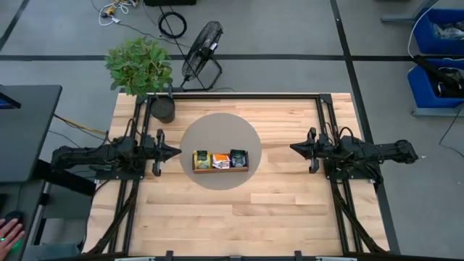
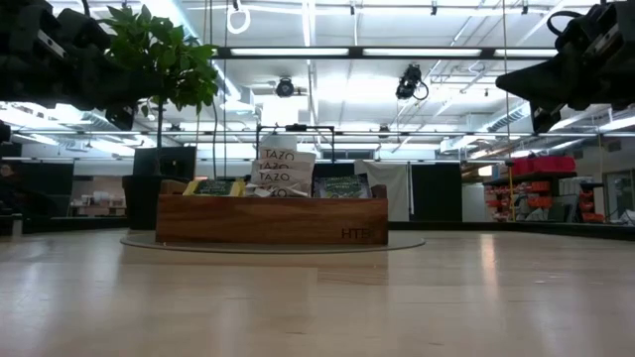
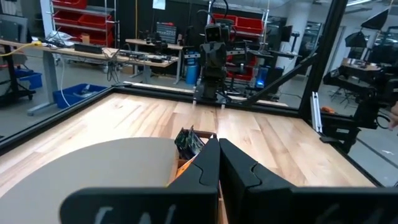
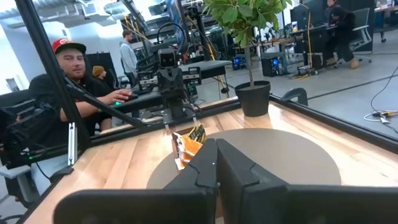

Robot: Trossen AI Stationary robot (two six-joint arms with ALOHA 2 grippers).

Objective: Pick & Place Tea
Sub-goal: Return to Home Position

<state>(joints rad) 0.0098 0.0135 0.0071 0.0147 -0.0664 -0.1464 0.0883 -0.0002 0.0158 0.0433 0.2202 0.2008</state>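
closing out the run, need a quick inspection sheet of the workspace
surface: light wood table with a round grey mat
job's things: tea sachets stand in the wooden tray on the mat; none seen loose
clutter: potted plant at a table corner
grippers: left gripper and right gripper shut, empty, either side of the tray
cables: loose cables on the floor
surroundings: fan, blue bins, a person seated nearby

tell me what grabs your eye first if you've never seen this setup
The wooden tray packed with upright tea sachets, yellow-green, orange and dark, sits on the round grey mat at the middle of the table. The left claw and right claw, both shut, point at it from either side, apart from it. A leafy potted plant stands at the corner by the left arm.
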